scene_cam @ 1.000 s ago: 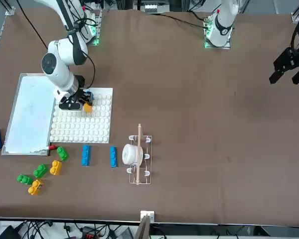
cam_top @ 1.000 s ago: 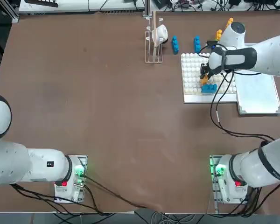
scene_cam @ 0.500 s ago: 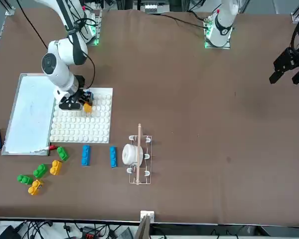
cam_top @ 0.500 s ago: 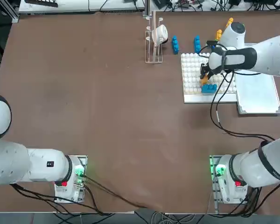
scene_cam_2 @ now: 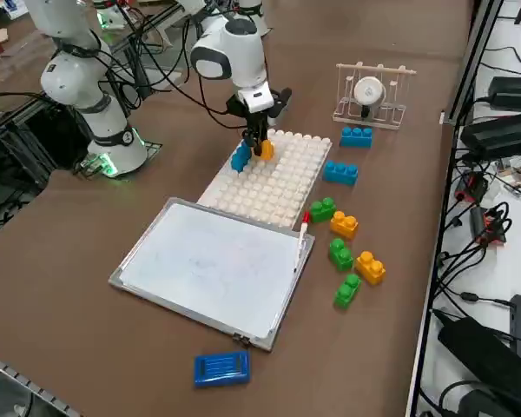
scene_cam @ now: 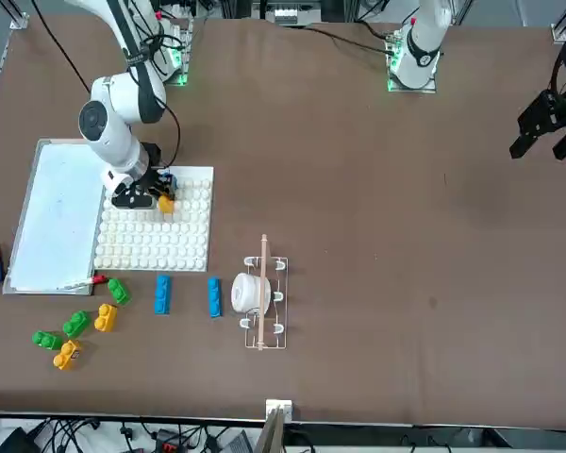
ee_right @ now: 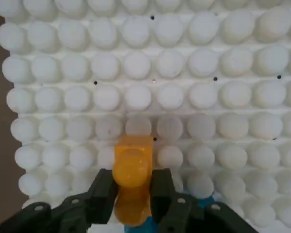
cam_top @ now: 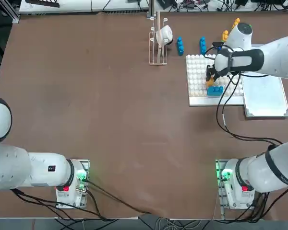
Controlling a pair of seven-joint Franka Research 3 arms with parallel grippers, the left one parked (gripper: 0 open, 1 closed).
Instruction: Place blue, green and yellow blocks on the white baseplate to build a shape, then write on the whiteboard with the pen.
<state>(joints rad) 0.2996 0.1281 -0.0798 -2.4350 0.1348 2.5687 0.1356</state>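
Note:
My right gripper (cam_top: 210, 78) hangs over the near edge of the white baseplate (cam_top: 197, 72), shut on a yellow block (ee_right: 132, 170) that sits between the two fingers (ee_right: 104, 191). The yellow block (scene_cam_2: 266, 149) is low over the studs, right beside a blue block (cam_top: 215, 90) that sits on the plate. To the right lies the whiteboard (cam_top: 266, 93). The pen (scene_cam_2: 301, 234) rests along the board's edge. Loose blue blocks (scene_cam: 162, 293), green blocks (scene_cam: 75, 324) and yellow blocks (scene_cam: 105, 317) lie on the table past the plate.
A wire rack with a white roll (cam_top: 159, 38) stands left of the loose blue blocks. A smooth blue slab (scene_cam_2: 220, 368) lies beyond the whiteboard's far corner. My arm's cable (cam_top: 225, 110) hangs over the plate's near edge.

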